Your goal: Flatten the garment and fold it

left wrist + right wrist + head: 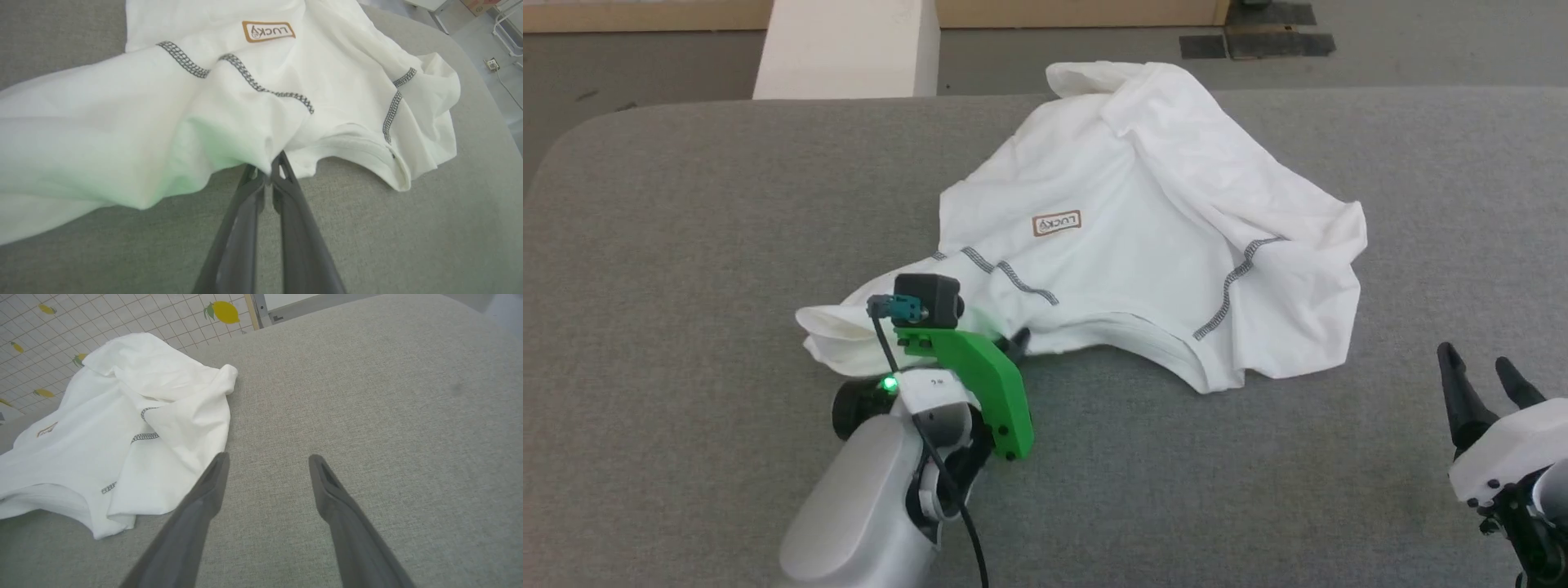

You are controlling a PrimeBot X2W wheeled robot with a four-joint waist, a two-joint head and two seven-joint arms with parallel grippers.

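The white garment (1143,229) lies crumpled on the grey table (686,245), with grey zigzag seams and a small brown label facing up. My left gripper (1017,341) is shut on the garment's near edge beside the neckline; in the left wrist view the two dark fingertips pinch a fold of the white garment (245,110) at the left gripper (269,169). At the lower right my right gripper (1486,371) stands open above bare table, right of the garment. In the right wrist view the right gripper (267,463) has its fingers spread wide, with the garment (122,428) to their left.
A white rectangular box (849,45) stands beyond the table's far edge at the upper left. Dark mats (1258,37) lie on the floor behind. A tiled wall with lemon prints (122,314) shows past the table in the right wrist view. Bare grey table surrounds the garment.
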